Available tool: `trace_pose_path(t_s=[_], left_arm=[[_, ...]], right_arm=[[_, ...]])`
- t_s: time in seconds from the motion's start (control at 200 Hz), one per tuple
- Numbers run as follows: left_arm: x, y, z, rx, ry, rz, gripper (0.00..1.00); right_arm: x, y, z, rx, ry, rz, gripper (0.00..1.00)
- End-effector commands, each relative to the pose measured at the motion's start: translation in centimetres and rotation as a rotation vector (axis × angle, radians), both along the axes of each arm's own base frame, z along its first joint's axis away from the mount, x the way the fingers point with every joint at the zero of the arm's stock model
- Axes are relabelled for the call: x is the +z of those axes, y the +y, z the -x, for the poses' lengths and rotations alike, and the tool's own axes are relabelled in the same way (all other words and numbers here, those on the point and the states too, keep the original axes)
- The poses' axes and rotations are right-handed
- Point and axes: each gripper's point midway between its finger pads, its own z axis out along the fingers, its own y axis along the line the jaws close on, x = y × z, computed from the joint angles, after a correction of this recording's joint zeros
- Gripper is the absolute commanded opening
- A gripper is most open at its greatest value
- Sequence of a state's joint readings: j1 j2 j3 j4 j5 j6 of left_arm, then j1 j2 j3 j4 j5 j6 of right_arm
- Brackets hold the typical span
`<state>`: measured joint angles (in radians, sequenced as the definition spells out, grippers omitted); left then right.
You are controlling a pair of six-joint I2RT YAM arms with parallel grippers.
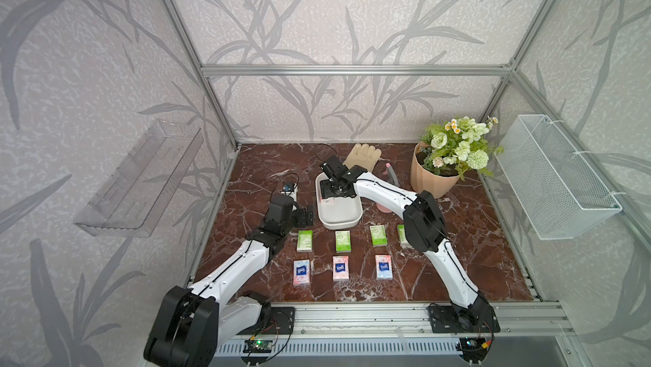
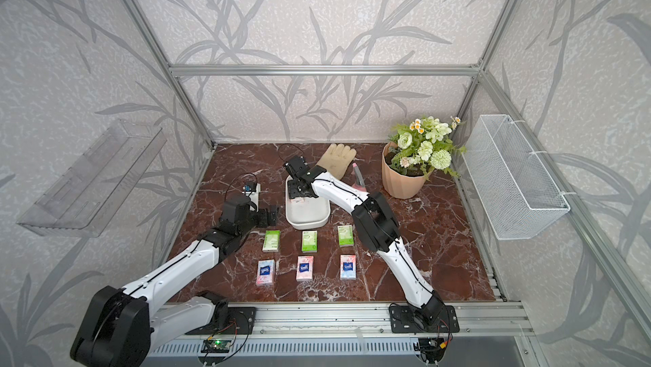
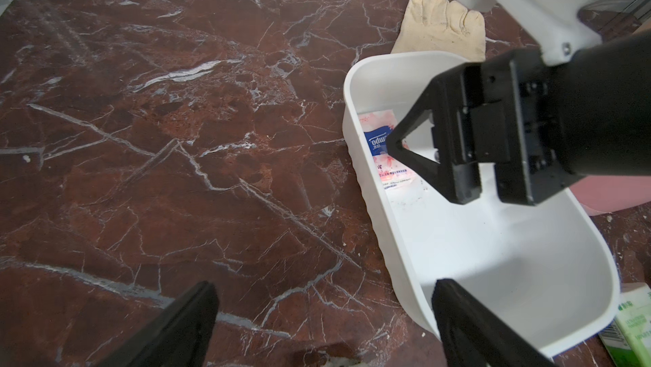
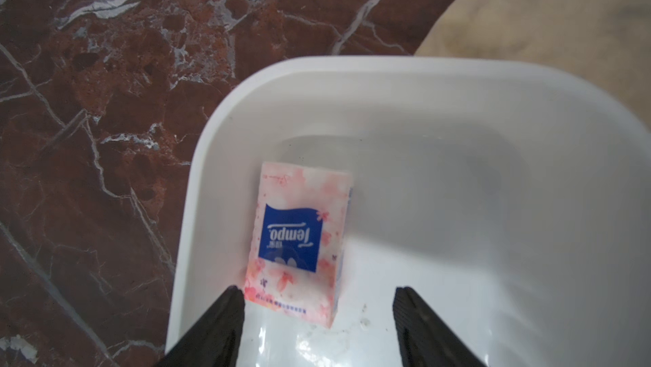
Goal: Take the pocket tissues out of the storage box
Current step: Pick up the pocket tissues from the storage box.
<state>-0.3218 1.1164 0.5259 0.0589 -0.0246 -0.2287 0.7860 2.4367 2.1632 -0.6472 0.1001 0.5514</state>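
Right wrist; pink pack (image 4: 299,238) inside storage box (image 4: 387,94)

One pack (image 4: 299,238) lies in storage box (image 4: 352,65), just ahead of right gripper (image 4: 318,293), against the box wall. Other packs (image 1: 342,242) sit in two rows on desk (image 1: 468,263), nearer the arm bases than it. Left gripper (image 3: 324,286) is to its left, outside box.

Left arm (image 1: 232,266): white shell links, black joint housings; a thin black cable runs along the shell.
Right arm (image 1: 447,270): same white-and-black build; small dark screws dot the links.
Shoulder housing (image 1: 183,326): large, rounded black casing.
Left gripper (image 3: 324,283): black, tapering fingers.
Right gripper (image 4: 318,289): black hollow triangular fingers on a black block body.
Wrist bracket (image 3: 521,5): white, with silver screws.
Base plates (image 2: 401,323): black; red and black wires trail out.
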Motion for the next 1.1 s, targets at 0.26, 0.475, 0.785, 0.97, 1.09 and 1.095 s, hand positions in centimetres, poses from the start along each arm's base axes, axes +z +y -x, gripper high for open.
trace_pose_path(t_s=[0.26,0.475,0.785,0.97,1.09,1.095], left_arm=[[-0.6,-0.1,0.1,0.0,0.012,-0.006,1.0],[-0.7,0.0,0.1,0.003,0.015,-0.008,1.0],[-1.0,0.0,0.1,0.006,0.025,-0.007,1.0],[-1.0,0.0,0.1,0.006,0.024,-0.006,1.0],[-0.9,0.0,0.1,0.008,0.024,-0.008,1.0],[-0.9,0.0,0.1,0.008,0.023,-0.008,1.0]], right_arm=[[-2.6,0.9,-0.4,0.057,0.061,0.055,0.73],[-4.2,-0.2,-0.2,0.051,0.081,0.12,0.73],[-3.3,-2.6,-0.9,0.039,0.036,0.234,0.73],[-2.6,-1.0,-0.8,0.124,0.021,0.17,0.75],[-2.8,0.0,-1.0,0.146,0.002,0.125,0.8],[-2.8,0.0,-1.0,0.146,0.002,0.125,0.8]])
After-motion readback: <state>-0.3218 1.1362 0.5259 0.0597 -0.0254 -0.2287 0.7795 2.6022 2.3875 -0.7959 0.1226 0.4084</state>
